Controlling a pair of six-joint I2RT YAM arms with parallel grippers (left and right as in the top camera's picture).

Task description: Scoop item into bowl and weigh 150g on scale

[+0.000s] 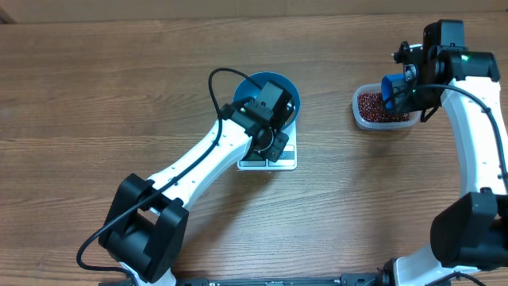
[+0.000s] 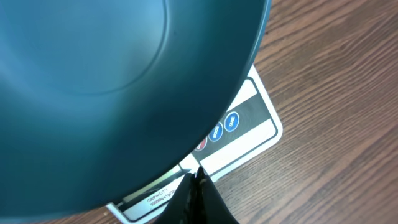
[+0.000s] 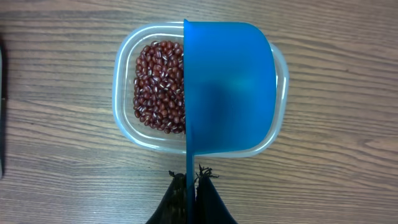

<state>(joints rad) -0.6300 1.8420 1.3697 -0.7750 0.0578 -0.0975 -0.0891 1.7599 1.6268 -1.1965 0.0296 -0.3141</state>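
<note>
Left gripper (image 2: 194, 182): clenching, its 2 fingers pressing together tip to tip, hanging above the bowl's near rim.
Bowl (image 2: 112, 74): sitting upright on the scale, directly beneath and ahead of the left gripper. Its bare blue inside is filling most of the left wrist view.
Scale (image 2: 252, 121): lying flat under the bowl, its label strip sticking out just below the left fingertips. 2 round blue buttons are showing, and a 3rd, reddish one is peeking out half hidden by the bowl's rim.
Scale reading: hidden, cannot tell.
Right gripper (image 3: 189, 183): grasping the scoop by its thin handle, 1 finger clamping on each side.
Scoop (image 3: 230, 87): extending straight ahead of the right gripper, turned on edge, hanging over the tub's right half. Cannot tell whether it is touching the beans.
Beans (image 3: 158, 87): lying in a loose heap inside the tub, ahead of the right fingertips and to the left of the scoop as that wrist camera sees it, partly hidden behind the scoop.
Tub (image 3: 121, 74): standing on the wooden table (image 1: 95, 95) directly ahead of the right gripper, well apart from the left gripper and the bowl.
</note>
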